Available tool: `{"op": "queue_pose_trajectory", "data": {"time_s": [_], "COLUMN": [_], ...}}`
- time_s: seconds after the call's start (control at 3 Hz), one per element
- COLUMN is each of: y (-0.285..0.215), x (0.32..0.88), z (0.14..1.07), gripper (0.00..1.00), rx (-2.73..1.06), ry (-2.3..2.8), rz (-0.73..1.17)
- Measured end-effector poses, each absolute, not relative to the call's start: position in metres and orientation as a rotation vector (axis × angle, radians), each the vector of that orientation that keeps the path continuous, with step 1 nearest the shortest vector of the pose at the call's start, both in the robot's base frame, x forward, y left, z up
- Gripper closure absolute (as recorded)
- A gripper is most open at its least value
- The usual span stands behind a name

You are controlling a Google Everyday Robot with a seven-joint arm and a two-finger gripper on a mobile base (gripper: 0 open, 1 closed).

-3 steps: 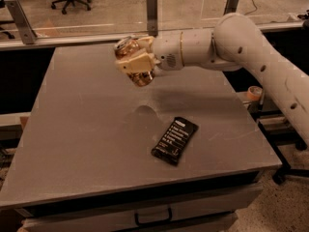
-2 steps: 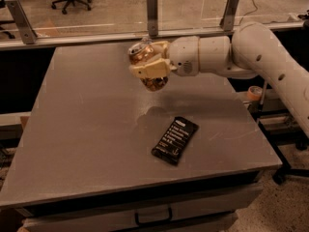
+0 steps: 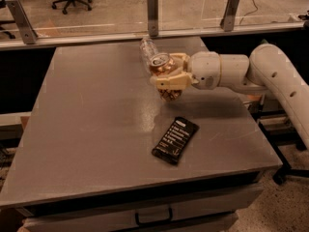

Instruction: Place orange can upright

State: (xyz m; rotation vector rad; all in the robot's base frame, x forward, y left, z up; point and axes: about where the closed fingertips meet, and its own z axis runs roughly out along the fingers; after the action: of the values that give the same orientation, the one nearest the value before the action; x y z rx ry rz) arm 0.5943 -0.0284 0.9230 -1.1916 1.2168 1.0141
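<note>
The orange can (image 3: 163, 66) is held in my gripper (image 3: 170, 76) above the grey table (image 3: 91, 124), towards its back right. The can stands nearly upright, silver pull-tab top facing up and tilted slightly towards the camera; its lower part shows below the fingers (image 3: 175, 82). The gripper is shut on the can. My white arm (image 3: 241, 71) reaches in from the right.
A clear plastic bottle (image 3: 147, 50) lies on the table just behind the can. A black snack bar wrapper (image 3: 175, 140) lies on the table in front of the gripper. A glass barrier with metal posts (image 3: 152, 11) runs along the back edge.
My gripper has carried the can to the right and a little lower. The clear bottle behind it has come into view. The black wrapper has not moved.
</note>
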Motion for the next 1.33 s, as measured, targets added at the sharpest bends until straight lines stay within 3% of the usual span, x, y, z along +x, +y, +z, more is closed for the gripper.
{"op": "queue_pose_trajectory", "data": {"time_s": [0.33,1.33], "y": [-0.044,-0.065], "x": [0.589,0.577], "z": [0.906,0.888], "gripper": [0.98,0.29], "rx": [-1.187,-1.174], "ry": [1.172,1.183], "rz": [1.075,1.100]}}
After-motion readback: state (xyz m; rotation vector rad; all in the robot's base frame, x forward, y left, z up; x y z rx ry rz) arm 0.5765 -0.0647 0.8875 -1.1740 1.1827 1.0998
